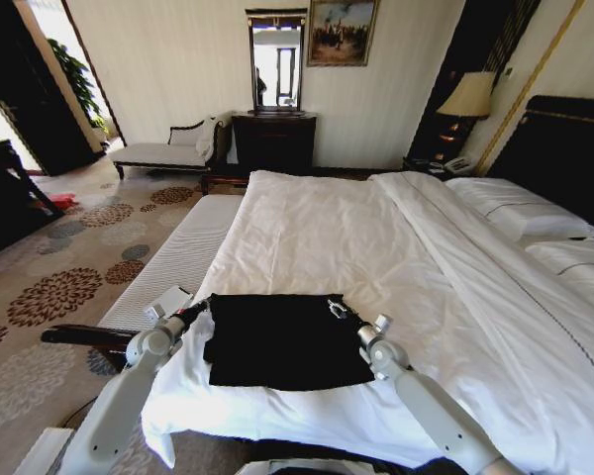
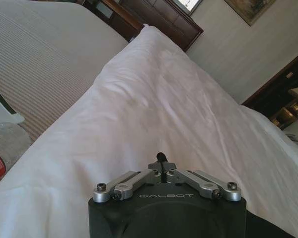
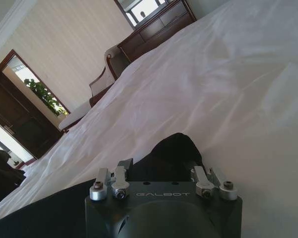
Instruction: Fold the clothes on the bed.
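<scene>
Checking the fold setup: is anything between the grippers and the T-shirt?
Nothing visible. The left gripper sits at the T-shirt's left edge, the right gripper at its right edge, on the bed.

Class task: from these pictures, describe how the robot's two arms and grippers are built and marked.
Both arms are pale grey-white tubes with rounded silver joints. The left gripper and the right gripper each have a black housing lettered GALBOT in pale capitals, with silver metal linkage bars fixed by dark screws. A small black post stands at the middle of the left one's linkage.
</scene>
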{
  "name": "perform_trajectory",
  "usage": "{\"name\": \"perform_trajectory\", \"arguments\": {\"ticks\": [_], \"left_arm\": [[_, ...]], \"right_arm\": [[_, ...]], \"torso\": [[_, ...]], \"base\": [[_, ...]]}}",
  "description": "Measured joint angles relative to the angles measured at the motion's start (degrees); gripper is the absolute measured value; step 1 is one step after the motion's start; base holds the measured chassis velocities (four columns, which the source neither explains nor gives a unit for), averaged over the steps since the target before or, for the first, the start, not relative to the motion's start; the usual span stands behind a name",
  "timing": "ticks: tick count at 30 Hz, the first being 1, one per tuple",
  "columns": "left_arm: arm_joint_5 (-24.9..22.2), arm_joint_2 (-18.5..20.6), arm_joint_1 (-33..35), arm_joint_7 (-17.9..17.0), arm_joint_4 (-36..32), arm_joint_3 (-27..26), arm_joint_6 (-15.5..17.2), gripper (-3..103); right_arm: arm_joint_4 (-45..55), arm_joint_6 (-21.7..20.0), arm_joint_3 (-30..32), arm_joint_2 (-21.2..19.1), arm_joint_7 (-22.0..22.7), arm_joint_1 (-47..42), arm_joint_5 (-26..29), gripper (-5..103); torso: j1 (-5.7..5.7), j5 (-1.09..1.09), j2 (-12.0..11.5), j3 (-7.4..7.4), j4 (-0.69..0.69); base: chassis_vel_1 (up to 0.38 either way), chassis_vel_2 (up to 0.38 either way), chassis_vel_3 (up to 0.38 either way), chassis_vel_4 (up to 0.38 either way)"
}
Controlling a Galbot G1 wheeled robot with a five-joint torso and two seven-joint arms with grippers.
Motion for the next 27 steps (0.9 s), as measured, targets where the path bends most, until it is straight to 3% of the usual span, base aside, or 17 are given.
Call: {"name": "perform_trajectory", "arguments": {"ticks": [2, 7, 8, 12, 14, 15, 27], "left_arm": [[0.11, -0.01, -0.02, 0.0, 0.0, 0.03, -0.05, 0], [0.59, -0.01, -0.04, 0.09, 0.06, 0.07, -0.45, 0], [0.59, -0.01, -0.04, 0.09, 0.06, 0.07, -0.45, 0], [0.78, 0.05, -0.01, 0.15, 0.07, 0.07, -0.74, 0], [0.79, 0.07, -0.02, 0.16, 0.07, 0.07, -0.79, 0], [0.79, 0.1, -0.07, 0.16, 0.08, 0.07, -0.85, 0], [-1.43, 0.18, -2.39, 0.56, -0.33, 0.08, -3.47, 0]], "right_arm": [[-0.06, 0.0, 0.08, 0.13, 0.14, 0.1, 0.18, 50], [-0.21, 0.0, 0.56, 0.61, 0.67, 0.5, 1.45, 29], [-0.21, 0.0, 0.56, 0.61, 0.67, 0.5, 1.45, 29], [-0.22, 0.02, 0.9, 0.53, 0.67, 0.63, 2.11, 8], [-0.22, 0.04, 1.0, 0.49, 0.66, 0.63, 2.15, 8], [-0.22, 0.11, 1.18, 0.43, 0.64, 0.64, 2.26, 2], [2.08, 3.2, 3.98, -0.19, 0.19, 1.41, 4.19, 2]], "torso": [[0.0, 0.0, 0.0, 0.0, 0.0], [0.0, 0.0, 0.0, 0.0, 0.0], [0.0, 0.0, 0.0, 0.0, 0.0], [0.0, 0.0, 0.0, 0.0, 0.0], [0.0, 0.0, 0.0, 0.0, 0.0], [0.0, 0.0, 0.0, 0.0, 0.0], [0.0, 0.0, 0.0, 0.0, 0.01]], "base": [[0.0, 0.0, 0.0, 0.0], [0.0, 0.0, 0.0, 0.0], [0.0, 0.0, 0.0, 0.0], [0.0, 0.0, 0.0, 0.0], [0.0, 0.0, 0.0, 0.0], [0.0, 0.0, 0.0, 0.0], [0.0, 0.0, 0.0, 0.0]]}}
